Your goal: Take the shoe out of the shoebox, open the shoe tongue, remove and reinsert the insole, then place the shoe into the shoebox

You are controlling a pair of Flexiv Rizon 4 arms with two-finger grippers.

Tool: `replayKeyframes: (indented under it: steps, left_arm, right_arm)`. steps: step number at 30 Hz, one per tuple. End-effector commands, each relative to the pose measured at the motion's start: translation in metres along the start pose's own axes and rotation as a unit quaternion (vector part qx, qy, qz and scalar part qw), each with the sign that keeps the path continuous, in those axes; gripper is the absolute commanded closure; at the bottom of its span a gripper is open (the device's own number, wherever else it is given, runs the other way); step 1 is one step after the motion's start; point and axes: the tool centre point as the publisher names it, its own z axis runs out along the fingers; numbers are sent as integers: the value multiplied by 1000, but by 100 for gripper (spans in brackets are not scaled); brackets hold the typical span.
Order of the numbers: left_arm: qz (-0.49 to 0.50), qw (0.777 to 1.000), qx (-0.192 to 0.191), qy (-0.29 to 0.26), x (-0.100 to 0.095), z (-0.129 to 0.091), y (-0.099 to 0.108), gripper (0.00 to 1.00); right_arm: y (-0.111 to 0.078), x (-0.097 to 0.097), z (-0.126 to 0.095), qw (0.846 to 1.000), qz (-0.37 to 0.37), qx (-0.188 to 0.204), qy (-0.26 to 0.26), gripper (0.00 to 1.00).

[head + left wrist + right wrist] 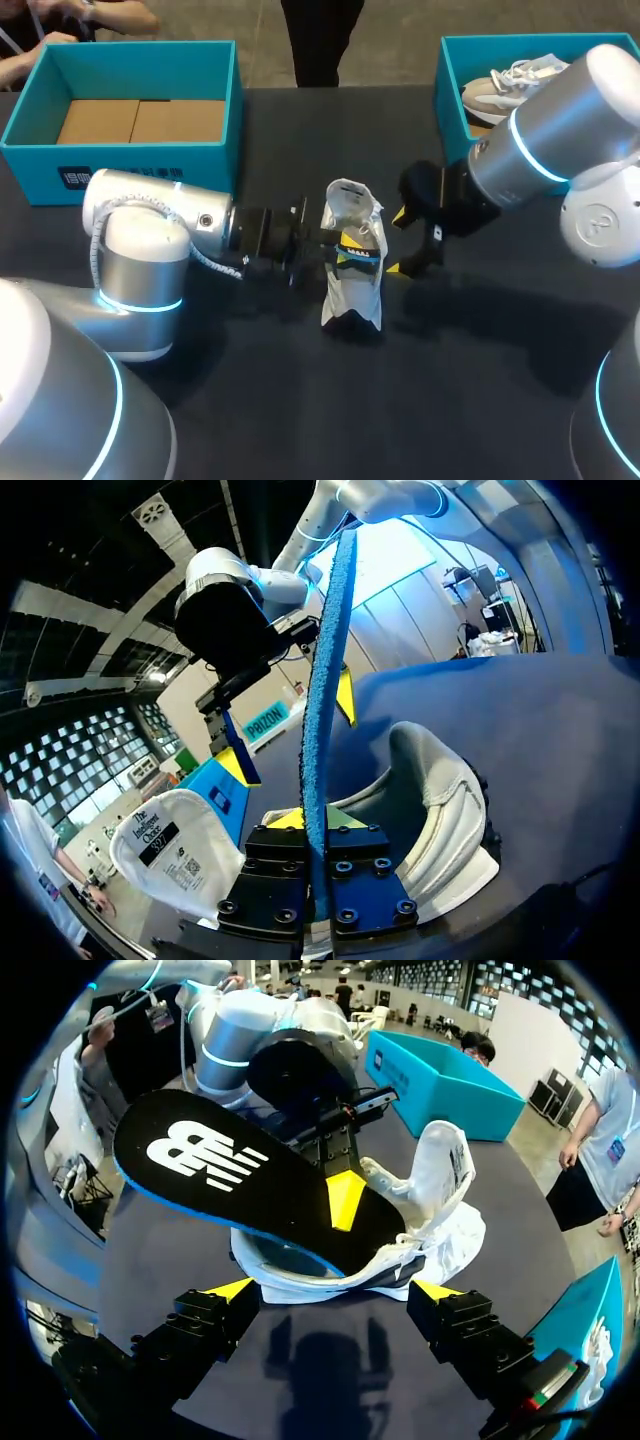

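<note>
A white shoe (352,290) lies on the dark table with its tongue (350,200) pulled up and open. My left gripper (333,250) comes in from the left and is shut on the black, blue-edged insole (240,1175). The insole slants, one end down in the shoe's opening (300,1260), the other sticking out. In the left wrist view the insole (325,680) shows edge-on between the gripper (313,820) fingers, above the shoe (445,820). My right gripper (398,242) hangs open just right of the shoe, its own tips (333,1290) apart and holding nothing.
A teal shoebox (215,150) with a cardboard floor stands at the back left. A second teal box (450,75) at the back right holds another shoe (510,85). My right arm's elbow (600,220) hangs over the table's right side.
</note>
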Motion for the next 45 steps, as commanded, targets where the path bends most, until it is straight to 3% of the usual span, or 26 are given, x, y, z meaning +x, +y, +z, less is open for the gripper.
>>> replayKeyframes:
  steps: [1,2,5,11,20,21,23,32,45]
  left_arm:
    - [0,1000,3,-5,-1,-1,-3,90]
    - [0,1000,2,-5,0,-2,-3,73]
    - [0,1000,4,-6,3,-3,-8,67]
    - [9,1000,15,-12,4,-6,-22,77]
    - [14,1000,14,-10,6,-10,-34,82]
    - [13,1000,14,-9,7,-10,-34,84]
    - [9,1000,13,-5,9,-9,-31,100]
    - [18,1000,-5,18,17,-4,-13,100]
    - [54,998,-24,12,4,2,4,100]
  right_arm:
    - [1,1,1,1000,0,2,-1,0]
    - [1,1,1,1000,0,2,-1,0]
    - [1,1,1,1000,0,2,-1,0]
    - [1,1,1,1000,0,2,-1,0]
    - [1,1,1,1000,0,2,-1,0]
    - [1,1,1,1000,0,2,-1,0]
    - [1,1,1,1000,0,2,-1,0]
    - [1,1,1,1000,0,2,-1,0]
    - [1,1,1,1000,0,2,-1,0]
